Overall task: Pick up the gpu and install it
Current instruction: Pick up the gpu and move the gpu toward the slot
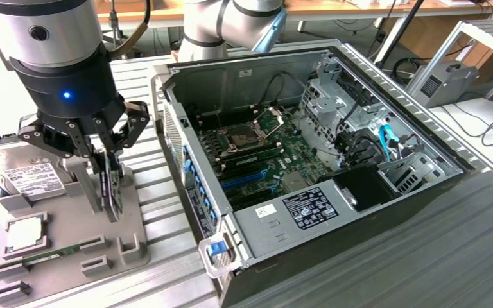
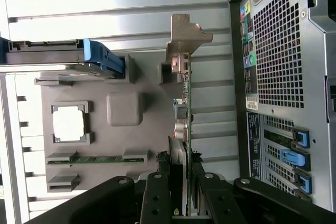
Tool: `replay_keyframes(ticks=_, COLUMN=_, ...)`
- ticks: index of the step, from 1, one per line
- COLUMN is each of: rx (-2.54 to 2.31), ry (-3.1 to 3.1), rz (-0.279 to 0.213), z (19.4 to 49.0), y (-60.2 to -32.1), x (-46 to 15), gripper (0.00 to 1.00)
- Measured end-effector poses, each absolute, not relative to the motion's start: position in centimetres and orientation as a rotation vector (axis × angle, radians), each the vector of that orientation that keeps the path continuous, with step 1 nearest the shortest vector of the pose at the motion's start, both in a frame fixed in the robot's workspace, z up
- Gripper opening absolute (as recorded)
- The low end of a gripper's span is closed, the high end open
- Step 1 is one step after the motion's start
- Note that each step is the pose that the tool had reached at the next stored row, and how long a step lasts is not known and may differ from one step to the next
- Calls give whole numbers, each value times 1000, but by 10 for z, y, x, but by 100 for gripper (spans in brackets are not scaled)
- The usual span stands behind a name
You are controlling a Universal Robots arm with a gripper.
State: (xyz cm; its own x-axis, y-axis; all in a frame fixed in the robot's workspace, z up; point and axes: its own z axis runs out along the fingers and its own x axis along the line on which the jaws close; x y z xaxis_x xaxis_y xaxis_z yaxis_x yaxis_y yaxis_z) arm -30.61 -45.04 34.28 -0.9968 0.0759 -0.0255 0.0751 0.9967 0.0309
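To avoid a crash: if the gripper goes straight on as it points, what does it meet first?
Most likely the gpu, standing on edge in the grey holder and already clamped between the fingers; depth is unclear.

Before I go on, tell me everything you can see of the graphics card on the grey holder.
The graphics card stands on edge in the grey holder, beside the computer case. Edge-on it is a thin green circuit board carrying small metal parts, with a bent silver metal bracket at one end. From the exterior view it looks dark and flat. The end effector is clamped on both its faces at the end away from the bracket.
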Motion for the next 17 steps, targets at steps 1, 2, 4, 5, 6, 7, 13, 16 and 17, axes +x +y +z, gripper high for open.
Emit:
replay_keyframes(ticks=1, rx=118, ry=3112, rz=47, z=346, y=-450, x=-306, gripper=26)
replay_keyframes(ticks=2, rx=118, ry=3112, rz=46, z=348, y=-450, x=-306, gripper=26)
replay_keyframes(ticks=4, rx=118, ry=3112, rz=47, z=353, y=-450, x=-306, gripper=26)
replay_keyframes(ticks=5, rx=118, ry=3112, rz=47, z=356, y=-450, x=-306, gripper=26)
replay_keyframes(ticks=6, rx=118, ry=3112, rz=47, z=357, y=-450, x=-306, gripper=26)
replay_keyframes(ticks=7, rx=118, ry=3112, rz=47, z=359, y=-450, x=-306, gripper=26)
replay_keyframes(ticks=13, rx=118, ry=3112, rz=47, z=374, y=-450, x=-306, gripper=26)
replay_keyframes(ticks=16, rx=118, ry=3112, rz=47, z=377, y=-450, x=-306, gripper=26)
replay_keyframes(ticks=17, rx=118, ry=3112, rz=47, z=380, y=-450, x=-306, gripper=26)
